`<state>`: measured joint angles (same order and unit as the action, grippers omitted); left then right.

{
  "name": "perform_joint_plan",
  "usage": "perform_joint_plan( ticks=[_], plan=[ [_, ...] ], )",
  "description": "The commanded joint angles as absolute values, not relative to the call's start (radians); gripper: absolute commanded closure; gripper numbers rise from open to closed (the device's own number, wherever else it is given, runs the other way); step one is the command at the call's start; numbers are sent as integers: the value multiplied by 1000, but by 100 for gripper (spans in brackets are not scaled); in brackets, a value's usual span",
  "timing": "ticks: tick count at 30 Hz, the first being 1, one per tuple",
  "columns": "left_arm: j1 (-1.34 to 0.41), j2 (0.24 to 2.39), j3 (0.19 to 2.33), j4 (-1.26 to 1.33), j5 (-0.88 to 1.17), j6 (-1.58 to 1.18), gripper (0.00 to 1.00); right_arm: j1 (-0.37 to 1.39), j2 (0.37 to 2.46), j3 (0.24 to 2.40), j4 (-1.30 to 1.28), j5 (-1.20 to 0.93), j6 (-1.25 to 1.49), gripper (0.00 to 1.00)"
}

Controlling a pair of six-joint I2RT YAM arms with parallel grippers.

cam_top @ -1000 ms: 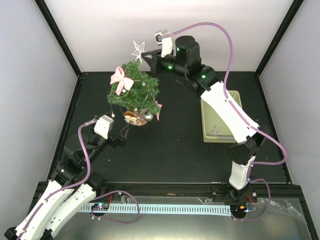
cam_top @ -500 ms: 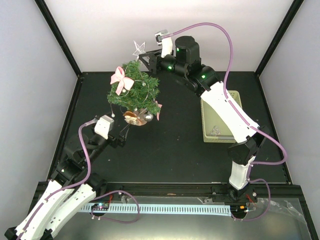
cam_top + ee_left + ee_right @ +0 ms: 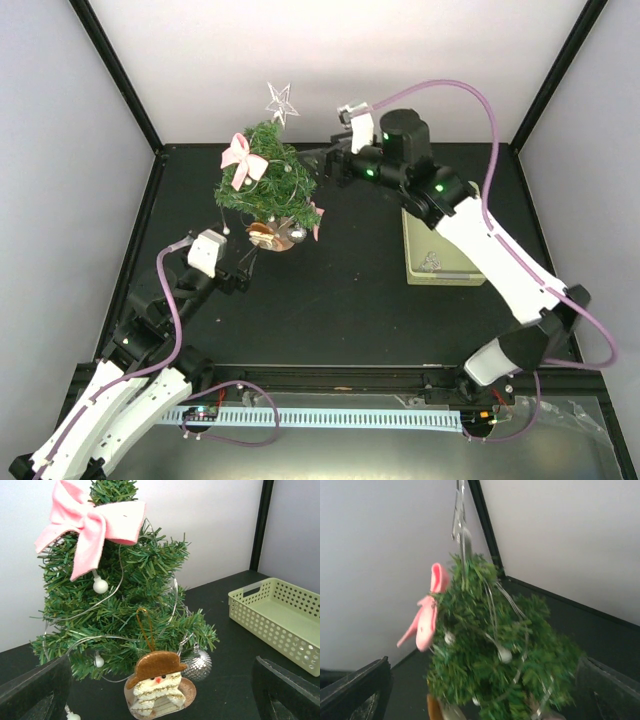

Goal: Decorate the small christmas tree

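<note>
**Now that the star's on top, is the basket run next?**

Since both arms are empty-handed here, I read this as the gap between two ornaments. The small christmas tree [image 3: 268, 175] stands upright at the back left of the black table [image 3: 350, 300], well apart from the pale green basket [image 3: 408, 240] off to its right.

It's already pretty dressed. There's a silver star [image 3: 280, 100] on the tip, a pink bow [image 3: 240, 158] high on the left side and a wire garland with white beads [image 3: 100, 585] looped through the branches. A snowman ornament [image 3: 156, 682] hangs low at the front with a silver glitter ball [image 3: 197, 662] just beside it.

The right gripper [image 3: 315, 160] sits just beside the tree's right flank with its fingers spread wide and nothing between them. Its wrist view is blurry, but it shows the star edge-on above the needles and the jaws far apart at the frame edges. The left gripper [image 3: 245, 272] hovers near the base on the front left, also wide open and empty, pointing at the snowman.

My guess is the star step is done and the next job is fetching whatever's left. There's something small and silvery in the near end of the basket, though I can't tell what it is. The right arm is closer, so it would need to swing away without brushing the branches. Then it would drop into the basket and pinch that piece cleanly. The tree looks light, so one bump could tip it or knock the star off.
</note>
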<state>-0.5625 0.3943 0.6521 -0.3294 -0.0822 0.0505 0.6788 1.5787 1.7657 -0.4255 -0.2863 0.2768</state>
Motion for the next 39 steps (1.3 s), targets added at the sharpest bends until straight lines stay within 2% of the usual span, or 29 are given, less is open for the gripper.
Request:
perform_joint_plan(
  ticks=[1,7,13,16,20,23,27,31,35,39],
  plan=[
    [-556,391,662,-342,-139,47,1,659,1415,1617,-401,-171,220,0],
    [-557,392,672,-357,-177,34,1,513,1276,1410,-445,21,250,0],
    [-556,388,661,-349,-142,38,1,372,1342,1401,-658,180,198,0],
    [-556,384,660,-349,-140,38,1,327,1413,1409,-751,278,166,6],
    [-557,377,654,-342,-130,38,1,263,1522,1432,-864,350,147,20],
    [-557,376,652,-342,-122,39,1,221,1596,1445,-947,307,182,31],
    [-557,366,651,-342,-116,38,1,196,1661,1382,-976,205,255,36],
    [-556,356,647,-336,-111,40,1,184,1699,1297,-953,146,334,36],
    [-555,345,646,-336,-103,39,1,180,1708,1231,-894,86,440,29],
    [-557,332,640,-333,-104,38,1,182,1700,1170,-823,11,564,28]
  ],
)
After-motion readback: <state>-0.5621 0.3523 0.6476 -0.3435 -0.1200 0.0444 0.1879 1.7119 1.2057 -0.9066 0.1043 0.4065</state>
